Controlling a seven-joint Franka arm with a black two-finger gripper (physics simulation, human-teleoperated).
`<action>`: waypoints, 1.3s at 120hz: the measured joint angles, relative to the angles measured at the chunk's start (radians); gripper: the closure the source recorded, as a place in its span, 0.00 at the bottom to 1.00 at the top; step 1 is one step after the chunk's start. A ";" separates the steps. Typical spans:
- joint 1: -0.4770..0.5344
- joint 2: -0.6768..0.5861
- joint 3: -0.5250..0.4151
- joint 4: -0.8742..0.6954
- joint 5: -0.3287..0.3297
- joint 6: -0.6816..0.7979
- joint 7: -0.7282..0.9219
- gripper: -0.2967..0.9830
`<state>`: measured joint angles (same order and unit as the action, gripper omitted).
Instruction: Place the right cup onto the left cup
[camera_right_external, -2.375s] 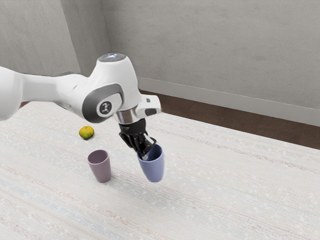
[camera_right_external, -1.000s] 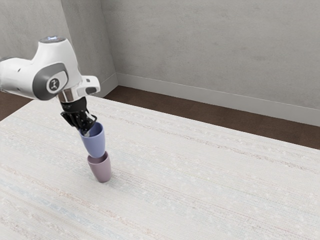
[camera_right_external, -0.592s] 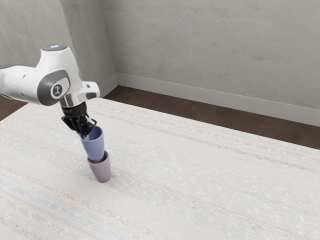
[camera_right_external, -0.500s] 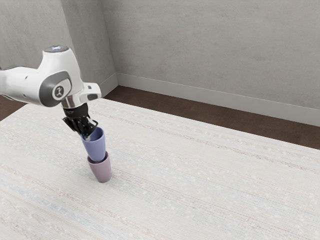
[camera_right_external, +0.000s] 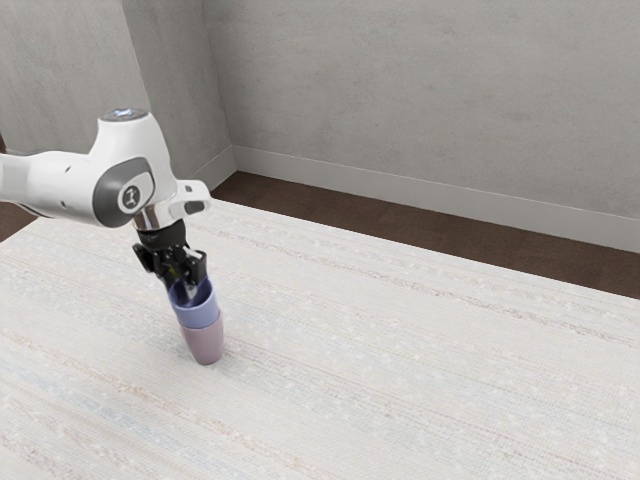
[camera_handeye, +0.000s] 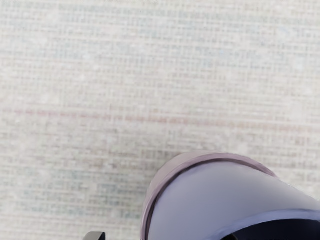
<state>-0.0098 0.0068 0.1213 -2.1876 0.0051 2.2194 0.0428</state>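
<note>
Smooth blue tapered cup (camera_right_external: 201, 316) has dropped deeper into the matte mauve tapered cup (camera_right_external: 206, 346). My end effector (camera_right_external: 185, 281) has spread above it; stack looks done, clean retreat next.

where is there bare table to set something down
Bare tabletop spans from the mauve cup to the exterior view's right and lower edges. Crowded: at that cup, the blue cup nested in it under the gripper.
</note>
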 joint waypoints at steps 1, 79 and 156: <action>0.000 -0.003 0.000 0.000 0.000 0.000 0.000 0.52; -0.016 -0.003 -0.123 0.231 -0.017 -0.183 0.019 0.25; -0.007 0.137 -0.117 0.593 -0.014 -0.478 0.025 0.23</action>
<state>-0.0165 0.1433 0.0046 -1.5942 -0.0090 1.7418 0.0682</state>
